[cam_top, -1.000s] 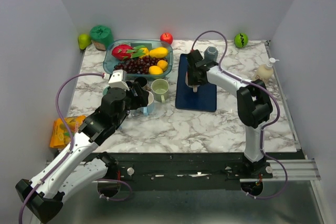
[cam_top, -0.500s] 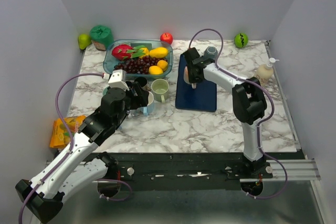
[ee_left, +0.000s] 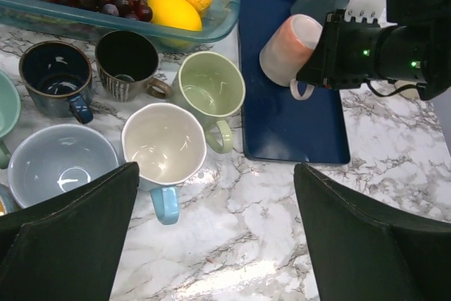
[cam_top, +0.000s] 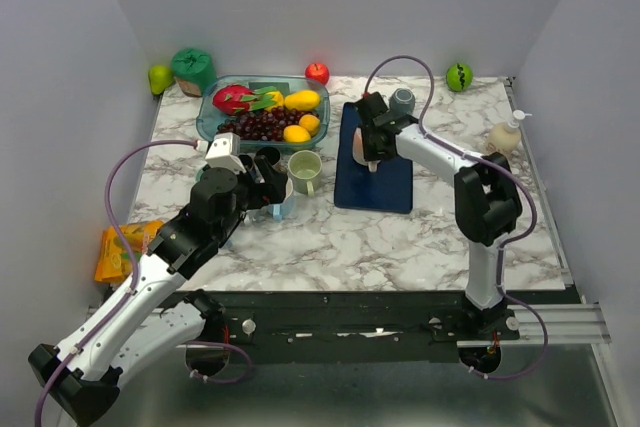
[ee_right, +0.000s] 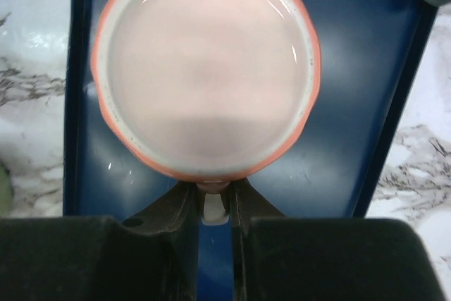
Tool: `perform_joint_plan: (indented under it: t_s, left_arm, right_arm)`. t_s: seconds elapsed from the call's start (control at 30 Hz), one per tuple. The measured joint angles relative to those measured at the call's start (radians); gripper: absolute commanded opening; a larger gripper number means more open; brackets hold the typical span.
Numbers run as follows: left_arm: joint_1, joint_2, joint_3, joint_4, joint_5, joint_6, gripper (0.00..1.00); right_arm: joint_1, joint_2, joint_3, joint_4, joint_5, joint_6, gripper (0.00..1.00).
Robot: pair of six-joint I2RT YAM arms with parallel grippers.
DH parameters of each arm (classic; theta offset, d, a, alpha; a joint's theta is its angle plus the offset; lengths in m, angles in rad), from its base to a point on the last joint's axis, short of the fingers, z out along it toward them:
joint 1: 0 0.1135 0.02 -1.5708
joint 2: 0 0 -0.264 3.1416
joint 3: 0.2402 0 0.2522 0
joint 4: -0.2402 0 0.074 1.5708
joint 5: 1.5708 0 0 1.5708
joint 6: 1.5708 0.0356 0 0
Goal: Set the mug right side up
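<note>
A pink mug (ee_left: 287,51) with an orange rim stands upside down on the dark blue tray (ee_left: 296,132). My right gripper (ee_right: 215,199) is shut on its pale handle (ee_right: 214,206). In the right wrist view the mug's round pale end (ee_right: 208,68) faces the camera and fills the upper frame. From above, the right gripper (cam_top: 370,147) holds the mug (cam_top: 358,142) on the tray's (cam_top: 380,187) far left part. My left gripper (ee_left: 218,237) stands wide open and holds nothing, above bare marble near a group of upright mugs; from above, the left gripper (cam_top: 268,185) is at centre left.
Several upright mugs stand left of the tray: white with a blue handle (ee_left: 163,144), green (ee_left: 211,89), brown (ee_left: 127,61), navy (ee_left: 55,72), light blue (ee_left: 60,163). A glass fruit dish (cam_top: 207,117) is behind them. A grey mug (cam_top: 402,100), soap bottle (cam_top: 505,135) and snack bag (cam_top: 125,247) lie around.
The right gripper's jaws have closed in on the pink mug's handle. The left gripper has opened wider. Both arms stay in nearly the same place.
</note>
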Motion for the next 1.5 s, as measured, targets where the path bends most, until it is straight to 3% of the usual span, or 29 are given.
perform_joint_plan:
  t_s: [0.3,0.67,0.9,1.03,1.27,1.5]
  left_arm:
    - [0.001,-0.001,0.001,0.07,0.115,0.004,0.99]
    - [0.001,0.059,0.067,0.235,0.378,-0.013,0.99]
    - [0.002,0.134,0.171,0.445,0.57,-0.075,0.95]
    - [0.001,0.187,0.224,0.569,0.65,-0.135,0.87]
    - [0.001,0.238,0.24,0.679,0.687,-0.215,0.7]
    - [0.001,0.255,0.251,0.73,0.71,-0.243,0.68]
  right_arm:
    - [0.0,-0.29,-0.083,0.042,-0.146,-0.002,0.01]
    - [0.007,-0.675,-0.183,0.261,-0.504,0.13,0.01]
    - [0.041,-0.764,-0.185,0.393,-0.657,0.186,0.01]
    - [0.066,-0.804,-0.185,0.47,-0.719,0.206,0.01]
    - [0.098,-0.849,-0.185,0.595,-0.782,0.259,0.01]
    - [0.134,-0.85,-0.185,0.649,-0.811,0.277,0.01]
